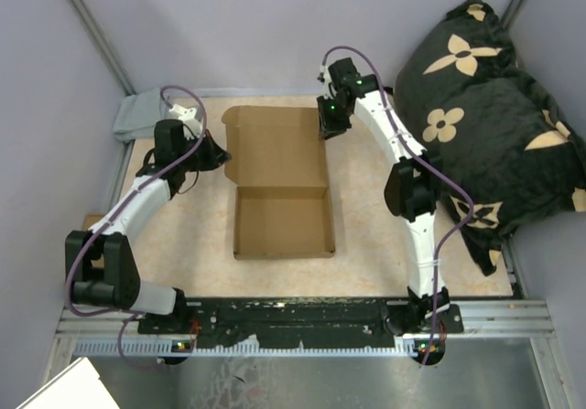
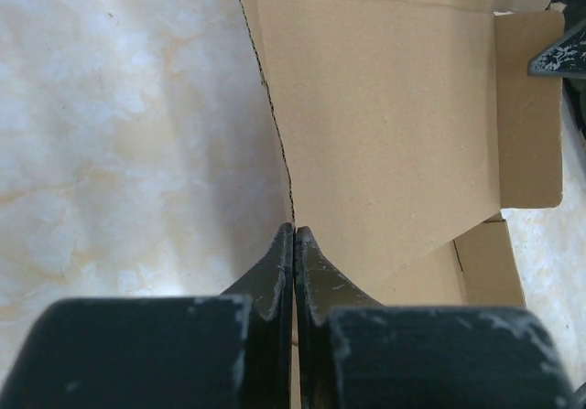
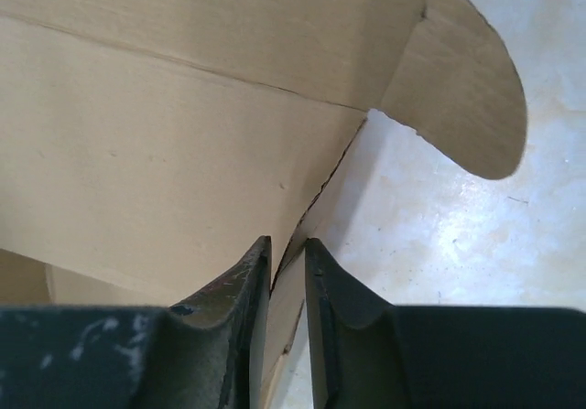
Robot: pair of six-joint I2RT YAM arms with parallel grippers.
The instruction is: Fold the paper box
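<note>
A grey cloth (image 1: 137,116) lies at the far-left corner of the bench (image 1: 183,244). The left hand (image 1: 221,156), fingers pressed together, meets the left edge of the lid of the paper box (image 1: 279,189), which sits mid-bench, tray nearest, lid open toward the far edge. The right hand (image 1: 330,127), fingers slightly apart, straddles the lid's right edge. A black cushion (image 1: 485,107) patterned with cream flowers rests at the right edge.

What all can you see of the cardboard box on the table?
The box is brown corrugated cardboard, lying on the table: a tray with raised walls nearest the arms, its lid open beyond, a rounded tab at one corner. The shut left gripper meets the lid's left edge; the right gripper's jaws straddle its right edge.
</note>
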